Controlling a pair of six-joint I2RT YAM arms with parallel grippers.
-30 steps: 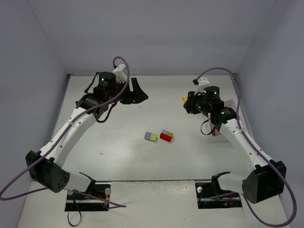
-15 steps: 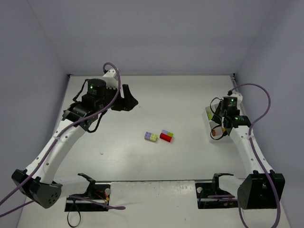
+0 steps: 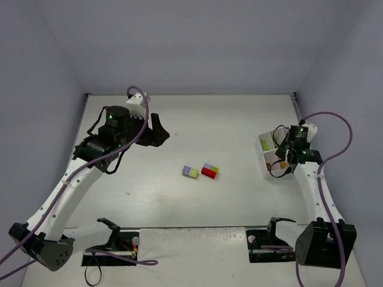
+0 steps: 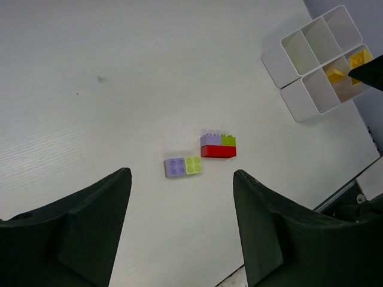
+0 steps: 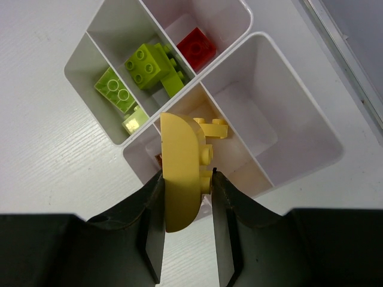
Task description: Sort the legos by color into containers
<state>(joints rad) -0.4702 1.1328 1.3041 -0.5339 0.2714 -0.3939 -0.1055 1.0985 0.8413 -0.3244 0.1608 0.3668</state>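
My right gripper (image 5: 185,179) is shut on a yellow lego (image 5: 181,170) with a rounded edge, hanging over the white divided tray (image 5: 245,113). One of its containers holds lime legos (image 5: 143,69), another a red lego (image 5: 197,46), and a small yellow piece (image 5: 213,127) lies under the held one. Mid-table sit a flat lavender-and-lime lego pair (image 4: 184,167) and a red lego (image 4: 218,152) topped with lavender and lime. My left gripper (image 4: 181,178) is open, high above those two. From above: left gripper, right gripper (image 3: 286,152), tray, pair (image 3: 190,172), red stack (image 3: 209,171).
The tray (image 4: 272,60) stands close to the table's right edge, by the right wall. Purple cables loop off both arms. The arm bases and black mounts sit along the near edge.
My right arm has swung right, from beside the tray to over it, carrying the yellow lego. My left arm has drawn back a little to the left. The legos on the table have not moved.
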